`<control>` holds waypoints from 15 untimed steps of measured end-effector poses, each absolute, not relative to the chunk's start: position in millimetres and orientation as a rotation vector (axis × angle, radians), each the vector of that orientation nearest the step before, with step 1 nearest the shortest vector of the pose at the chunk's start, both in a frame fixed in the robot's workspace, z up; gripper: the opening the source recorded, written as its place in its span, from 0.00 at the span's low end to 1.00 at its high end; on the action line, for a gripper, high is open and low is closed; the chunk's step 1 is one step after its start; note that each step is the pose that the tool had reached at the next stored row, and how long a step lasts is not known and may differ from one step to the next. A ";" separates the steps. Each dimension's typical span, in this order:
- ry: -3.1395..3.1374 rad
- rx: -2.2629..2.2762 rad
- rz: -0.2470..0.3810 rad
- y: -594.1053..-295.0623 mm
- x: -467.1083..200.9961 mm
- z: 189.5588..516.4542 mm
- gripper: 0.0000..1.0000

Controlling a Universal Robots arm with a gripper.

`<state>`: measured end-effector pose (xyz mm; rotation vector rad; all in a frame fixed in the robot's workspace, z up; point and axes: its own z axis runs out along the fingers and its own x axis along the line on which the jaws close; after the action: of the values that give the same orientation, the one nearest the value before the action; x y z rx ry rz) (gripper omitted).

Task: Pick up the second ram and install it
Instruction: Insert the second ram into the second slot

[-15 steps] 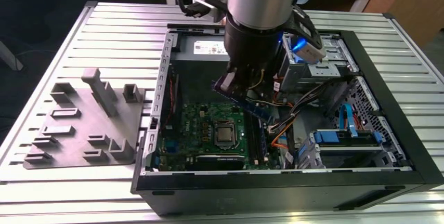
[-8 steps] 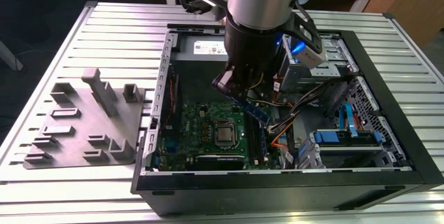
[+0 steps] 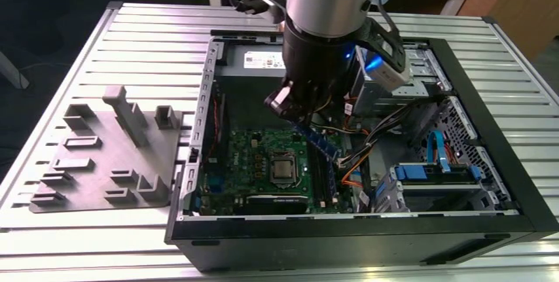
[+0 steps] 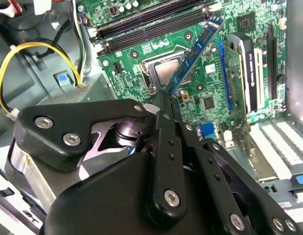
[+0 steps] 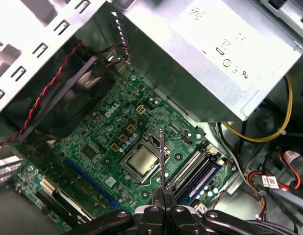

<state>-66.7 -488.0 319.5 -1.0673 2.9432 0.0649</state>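
Note:
The second ram (image 4: pixel 195 51), a thin blue-green stick, is pinched at one end by my gripper (image 4: pixel 166 100), which is shut on it. It hangs tilted above the green motherboard (image 3: pixel 253 158) inside the open computer case, near the memory slots. In the exterior view the second ram (image 3: pixel 320 142) slants down from the gripper (image 3: pixel 292 113) toward the memory slots (image 3: pixel 330 177). The first wrist view shows the second ram (image 5: pixel 162 147) edge-on, held by the gripper (image 5: pixel 164 192), beside the memory slots (image 5: pixel 193 171). One slot shows blue along its length.
The black case wall (image 3: pixel 349 226) surrounds the board. A grey power-supply box (image 5: pixel 205 54) sits at the far end, with yellow and red cables (image 5: pixel 281 122) and blue drive bays (image 3: pixel 436 171) toward the exterior view's right. A grey tray with upright blocks (image 3: pixel 105 158) lies outside the case.

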 end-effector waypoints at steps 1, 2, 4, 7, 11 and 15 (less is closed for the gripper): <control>2.949 -1.051 0.065 -488.0 -66.7 319.4 0.08; 2.954 -1.034 0.065 -488.0 -66.7 319.4 0.08; 2.967 -0.997 0.064 -488.1 -66.7 319.3 0.08; 2.988 -0.927 0.064 -488.1 -66.8 319.1 0.08; 3.017 -0.823 0.063 -488.1 -66.7 318.7 0.08; 3.042 -0.723 0.062 -488.1 -66.7 318.5 0.08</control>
<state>-66.7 -488.1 318.5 -0.7226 3.0416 0.0625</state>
